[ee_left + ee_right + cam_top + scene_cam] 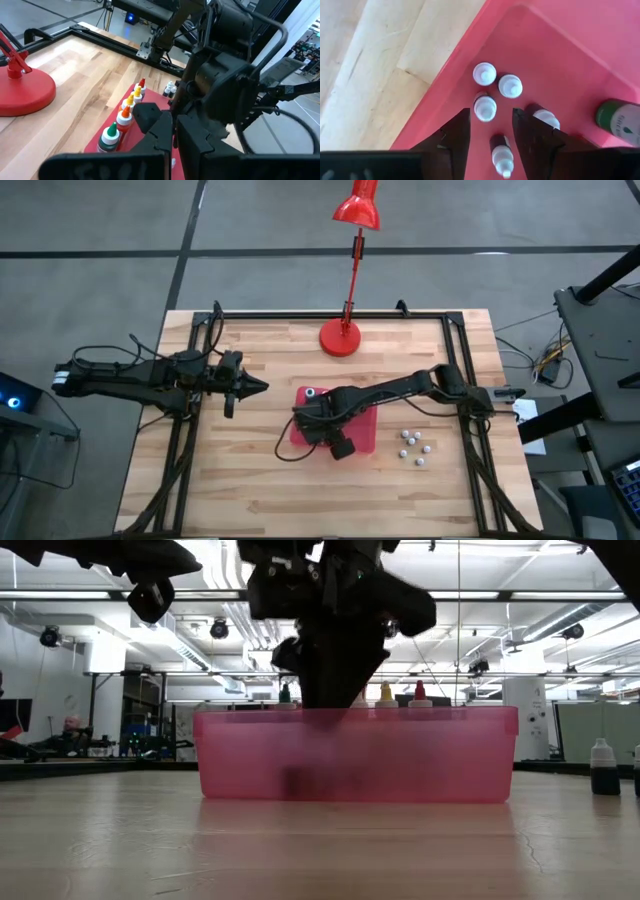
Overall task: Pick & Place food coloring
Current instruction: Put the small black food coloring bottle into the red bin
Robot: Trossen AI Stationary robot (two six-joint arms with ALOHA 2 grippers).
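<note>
Because the right end effector (491,127) hangs low inside the red tray (365,438) with its fingers apart and nothing between them, the main risk lies in the crowd of small white-capped bottles (485,107) directly beneath it. They stand touching one another near a corner of the tray, so a finger coming down or lifting away could clip a neighbour or tip it. A green-labelled bottle (619,119) stands near another corner.

More food coloring (123,117), with green, orange, yellow and red caps, stands in a row along one tray edge, and several loose bottles (414,446) wait on the bench (250,490) near its right edge.

The right arm reaches from the bench's right edge across to the tray, wrist bent sharply down. The left end effector (256,387), fingers pressed together and empty, hovers level toward the bench's left edge, pointing at the tray.
</note>
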